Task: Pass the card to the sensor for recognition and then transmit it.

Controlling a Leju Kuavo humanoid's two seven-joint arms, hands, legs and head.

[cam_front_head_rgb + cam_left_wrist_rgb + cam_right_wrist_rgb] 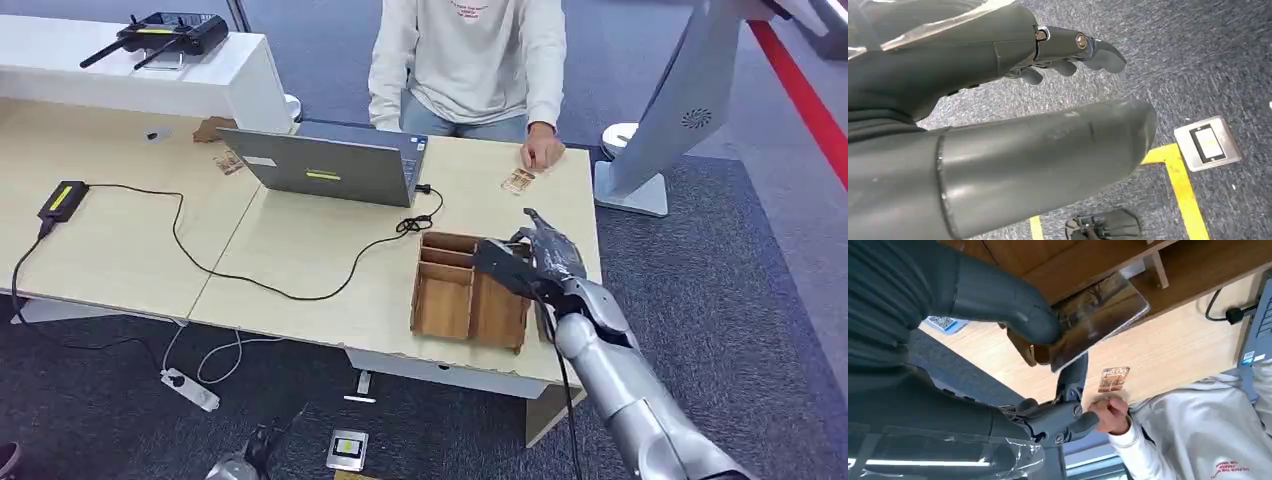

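Right wrist view, card: glossy brown picture card, tilted, pinched at one end between the thumb and a dark finger of the right hand, the other fingers spread.
Right hand, head view: raised over the right side of the wooden tray, just above its compartments.
Second card: flat on the table beyond the right hand, touching the fingertips of the person's hand.
Laptop: open, beyond and left of the tray, its cable looping near the tray's far edge.
Person: seated across the table in a pale sweatshirt.
Left hand: hanging over grey carpet, fingers loosely apart, holding nothing.
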